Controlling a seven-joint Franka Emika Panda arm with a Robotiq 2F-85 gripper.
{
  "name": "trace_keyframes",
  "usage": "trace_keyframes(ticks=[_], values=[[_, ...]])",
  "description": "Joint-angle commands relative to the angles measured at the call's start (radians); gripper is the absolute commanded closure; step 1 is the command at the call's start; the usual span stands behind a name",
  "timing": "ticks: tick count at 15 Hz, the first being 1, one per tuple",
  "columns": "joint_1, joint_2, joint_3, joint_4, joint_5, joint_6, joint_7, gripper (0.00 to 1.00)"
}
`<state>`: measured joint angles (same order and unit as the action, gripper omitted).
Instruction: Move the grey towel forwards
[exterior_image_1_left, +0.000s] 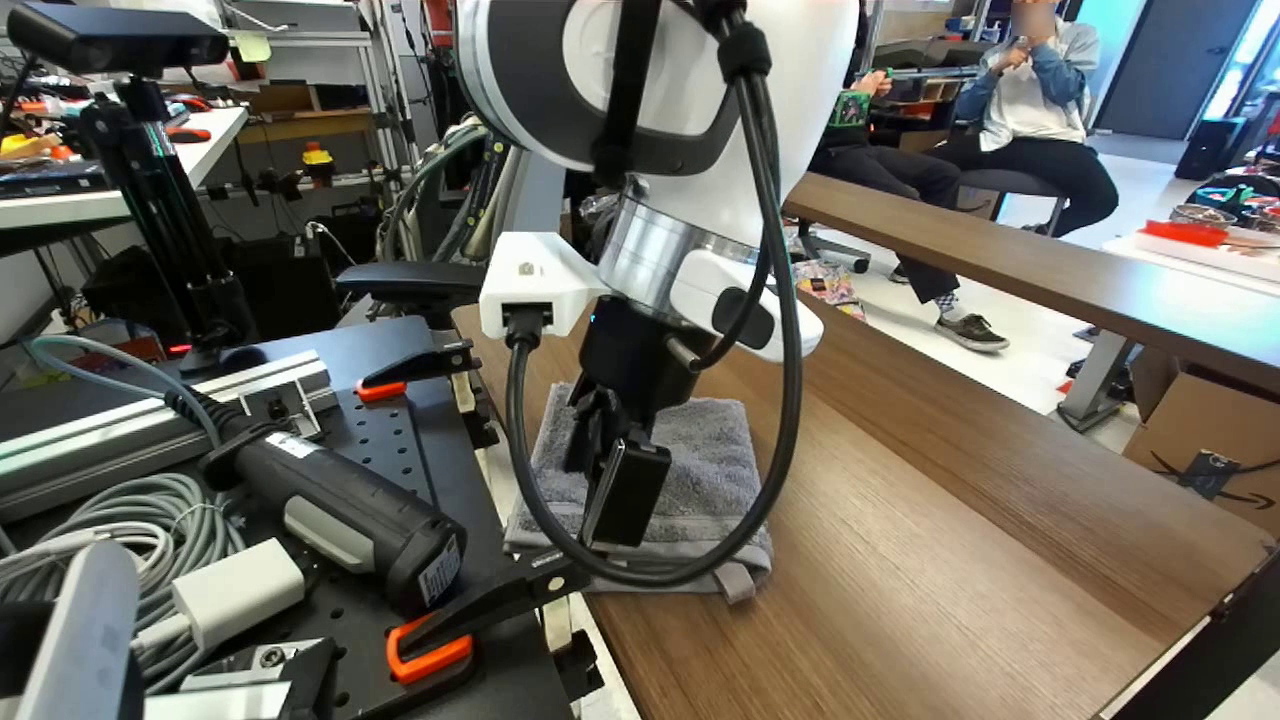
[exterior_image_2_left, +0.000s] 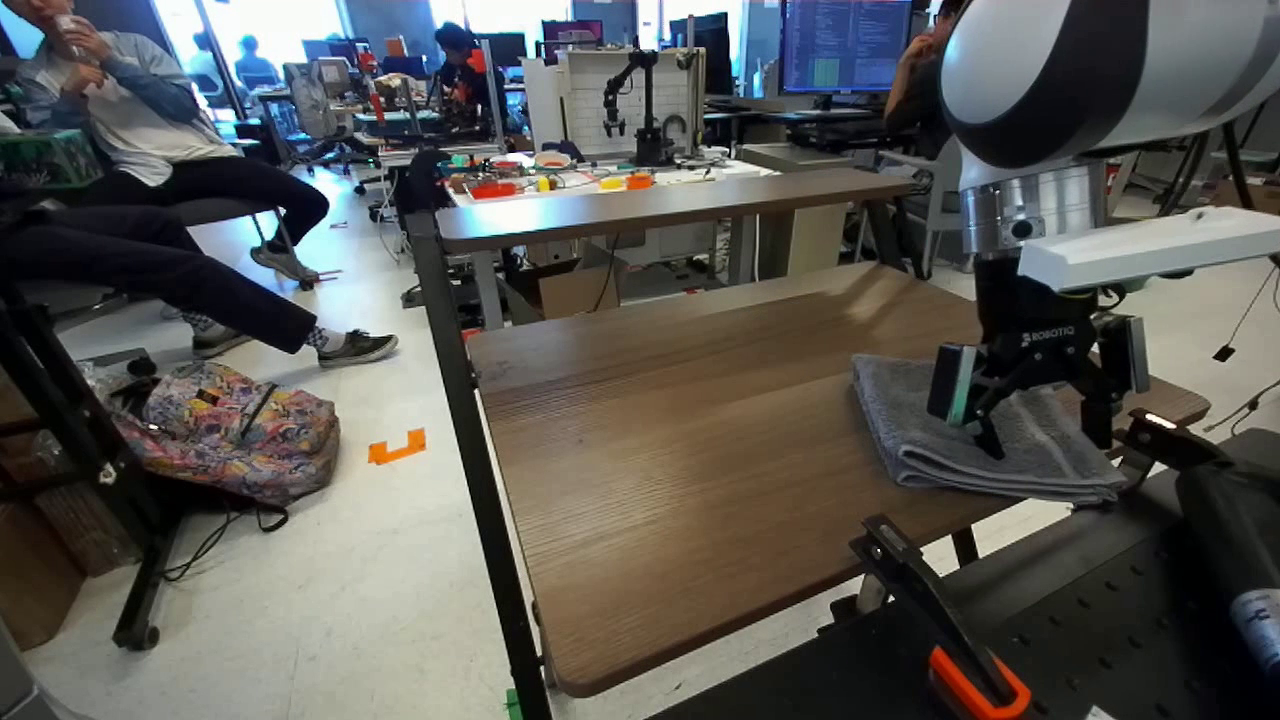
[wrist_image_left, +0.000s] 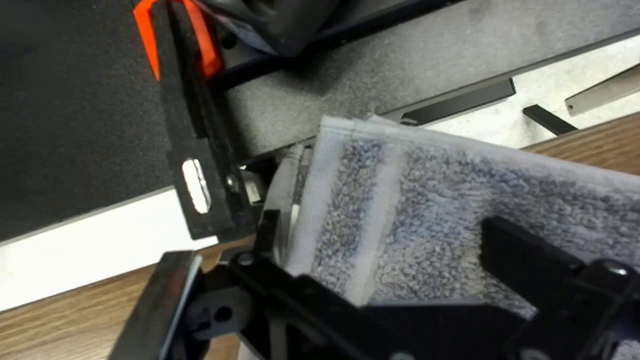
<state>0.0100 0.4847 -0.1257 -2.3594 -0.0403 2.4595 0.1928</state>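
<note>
The grey towel (exterior_image_1_left: 715, 460) lies folded on a brown wooden table, at the edge beside a black board. It also shows in an exterior view (exterior_image_2_left: 905, 420) and in the wrist view (wrist_image_left: 430, 190). My gripper (exterior_image_2_left: 1045, 430) is open and points down over the towel, low and close to its surface. In the wrist view, the gripper (wrist_image_left: 385, 227) has one finger by the towel's striped edge and the other over its middle. Nothing is held between the fingers. I cannot tell whether the fingertips touch the cloth. The arm and a cable hide part of the towel in an exterior view.
The wooden table (exterior_image_2_left: 690, 470) extends away from the towel. Black clamps with orange handles (exterior_image_1_left: 430, 650) fix the black board (exterior_image_1_left: 380, 440) beside it; one clamp (wrist_image_left: 200, 165) sits close to the towel's corner. A black handheld tool (exterior_image_1_left: 340, 510) lies on the board. A raised wooden shelf (exterior_image_2_left: 660, 205) runs behind.
</note>
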Motion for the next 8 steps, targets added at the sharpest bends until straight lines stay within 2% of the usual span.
trace_keyframes(ticks=[1, 6, 7, 8], values=[[0.011, -0.093, -0.007, -0.026, -0.027, -0.023, 0.012, 0.0], [-0.014, -0.274, 0.034, -0.024, 0.027, -0.07, -0.032, 0.0], [-0.006, -0.18, 0.025, 0.003, 0.0, -0.022, 0.002, 0.0], [-0.008, -0.217, 0.029, 0.002, 0.001, -0.043, 0.002, 0.0]])
